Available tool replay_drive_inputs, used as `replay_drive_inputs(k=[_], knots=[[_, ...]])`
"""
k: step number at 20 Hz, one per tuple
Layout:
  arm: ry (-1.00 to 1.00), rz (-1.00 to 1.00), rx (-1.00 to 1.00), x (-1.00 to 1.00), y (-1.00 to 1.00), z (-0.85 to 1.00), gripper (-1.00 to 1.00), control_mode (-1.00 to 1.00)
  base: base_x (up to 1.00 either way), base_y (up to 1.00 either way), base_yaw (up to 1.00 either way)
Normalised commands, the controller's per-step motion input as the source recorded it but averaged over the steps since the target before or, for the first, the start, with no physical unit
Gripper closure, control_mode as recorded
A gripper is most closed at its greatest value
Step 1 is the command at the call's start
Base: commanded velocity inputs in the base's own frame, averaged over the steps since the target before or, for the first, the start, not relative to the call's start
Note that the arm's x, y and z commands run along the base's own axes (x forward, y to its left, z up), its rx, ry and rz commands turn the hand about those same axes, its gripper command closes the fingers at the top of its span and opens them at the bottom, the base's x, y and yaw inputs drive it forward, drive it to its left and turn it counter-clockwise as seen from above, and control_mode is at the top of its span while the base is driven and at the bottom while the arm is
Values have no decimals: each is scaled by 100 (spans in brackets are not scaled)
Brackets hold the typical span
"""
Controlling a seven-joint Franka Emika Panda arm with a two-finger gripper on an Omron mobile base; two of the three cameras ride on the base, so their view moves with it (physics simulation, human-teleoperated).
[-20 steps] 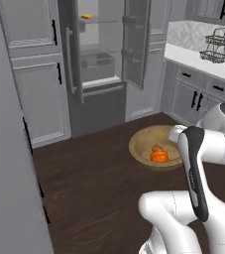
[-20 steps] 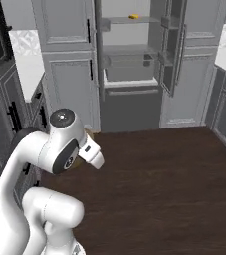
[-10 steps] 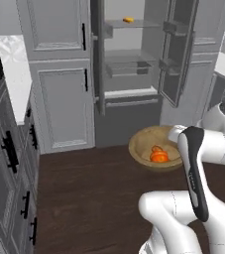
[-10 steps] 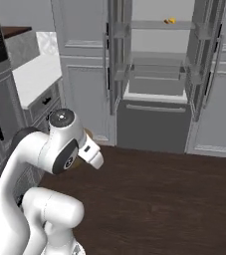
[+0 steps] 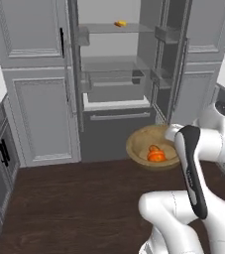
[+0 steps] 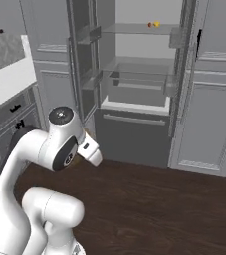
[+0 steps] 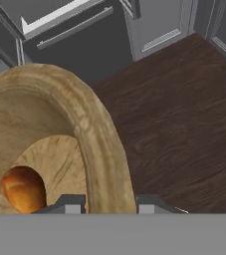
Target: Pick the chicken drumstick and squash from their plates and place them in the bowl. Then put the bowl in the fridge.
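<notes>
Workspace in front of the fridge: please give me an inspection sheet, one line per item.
Surface: dark wooden floor; nothing lies on it.
Job's things: bowl held up above the floor, with the squash inside; a golden-brown food lies in it, likely the chicken drumstick. Fridge stands open, doors apart.
Clutter: a small yellow food on the fridge's top shelf.
Grippers: gripper closed on the bowl's rim.
Cables: nothing seen.
Surroundings: grey cabinets, white countertop.

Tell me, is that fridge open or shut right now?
Open. The fridge doors are swung wide, showing its glass shelves and drawers, while the gripper carries the wooden bowl in front of it.
</notes>
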Motion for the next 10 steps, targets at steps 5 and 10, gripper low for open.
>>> replay_drive_inputs(k=[5, 10], knots=[[0, 0, 0, 0, 0, 0, 100, 100, 68, 8, -13], [0, 0, 0, 0, 0, 0, 100, 100, 83, 49, -10]])
